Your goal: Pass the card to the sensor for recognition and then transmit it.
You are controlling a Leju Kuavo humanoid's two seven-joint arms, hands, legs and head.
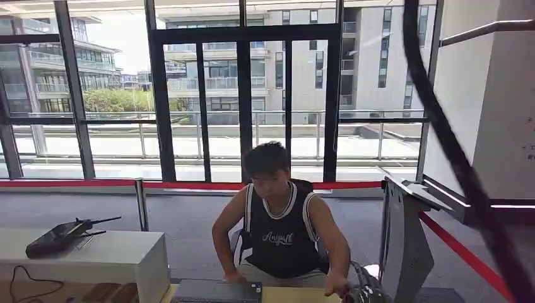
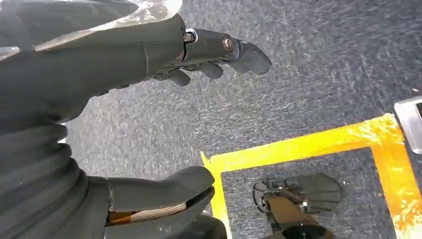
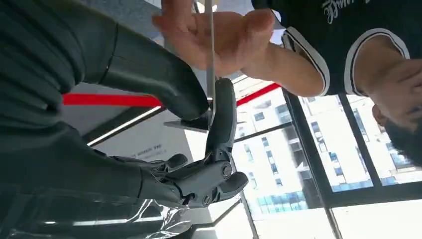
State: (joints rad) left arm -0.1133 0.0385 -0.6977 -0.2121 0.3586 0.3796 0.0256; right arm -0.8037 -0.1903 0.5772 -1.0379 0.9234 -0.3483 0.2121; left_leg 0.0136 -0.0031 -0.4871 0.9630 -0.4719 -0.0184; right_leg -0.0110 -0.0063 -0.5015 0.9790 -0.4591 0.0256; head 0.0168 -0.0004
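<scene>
Two hands meet at the card (image 3: 210, 45), top centre of the right wrist view: the right hand (image 3: 199, 107) pinches its lower edge (thumb against finger) while a person's hand (image 3: 219, 35) is open behind it. The left hand (image 2: 149, 99) hangs slack, holding nothing.

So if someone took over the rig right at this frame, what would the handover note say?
Right hand: pinches the thin card between thumb and a finger, edge-on to the wrist camera. A person's hand is open beside the same card, so the pass is under way.
Left hand: holds nothing, fingers apart, hanging over grey carpet with yellow tape.
Done: card brought to the person seated at the laptop.
Left: let go once the person has it. Whether the sensor step has been done cannot be told from these views.
</scene>
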